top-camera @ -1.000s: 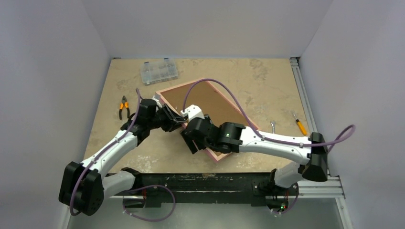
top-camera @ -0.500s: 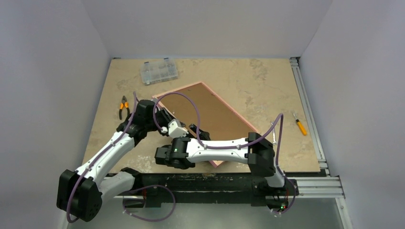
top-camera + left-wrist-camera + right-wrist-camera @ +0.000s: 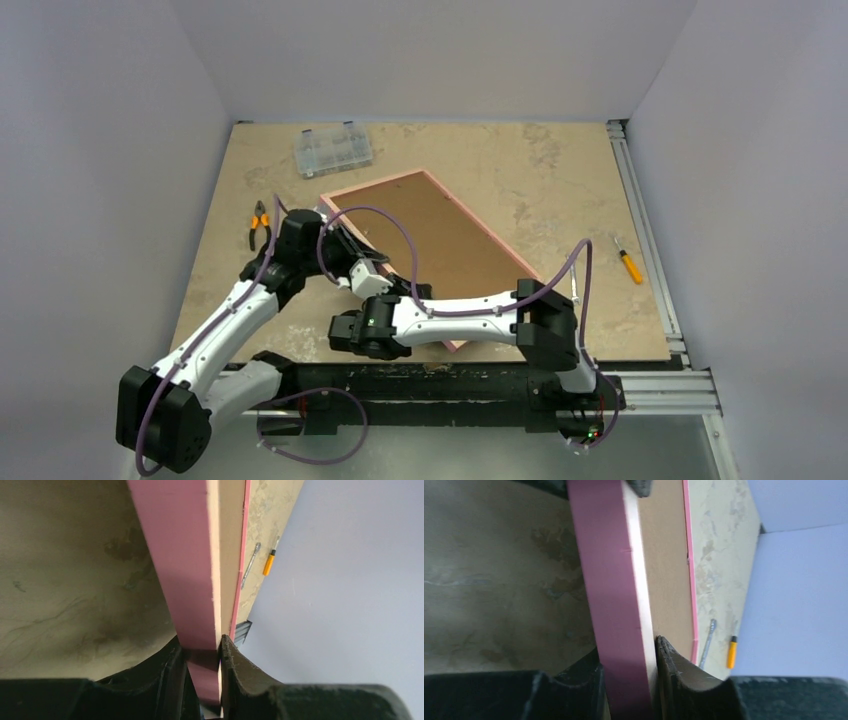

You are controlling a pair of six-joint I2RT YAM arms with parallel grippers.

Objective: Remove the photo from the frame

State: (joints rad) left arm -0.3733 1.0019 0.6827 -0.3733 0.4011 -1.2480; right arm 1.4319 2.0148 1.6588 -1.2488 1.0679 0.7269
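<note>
The frame (image 3: 388, 181) lies back-up in the top view, thin pink edges around a plain brown backing board (image 3: 430, 235). The photo is hidden under that board. My left gripper (image 3: 356, 262) is shut on the frame's near-left long edge. In the left wrist view the pink edge (image 3: 175, 555) runs straight between the closed fingers of the left gripper (image 3: 201, 652). My right gripper (image 3: 392, 303) is shut on the same edge, a little nearer the arms' bases. In the right wrist view the right gripper (image 3: 629, 655) squeezes the frame's pink edge (image 3: 604, 580), with one finger lying on the board's side.
A clear compartment box (image 3: 333, 150) sits at the back left. Orange-handled pliers (image 3: 259, 224) lie left of the frame. A small wrench (image 3: 707, 645) and an orange screwdriver (image 3: 629, 262) lie right of the frame, near the metal rail (image 3: 650, 230).
My right arm came down a little and turned, and its gripper closed on the frame's near-left edge. The frame turned slightly. The left gripper kept its hold.
</note>
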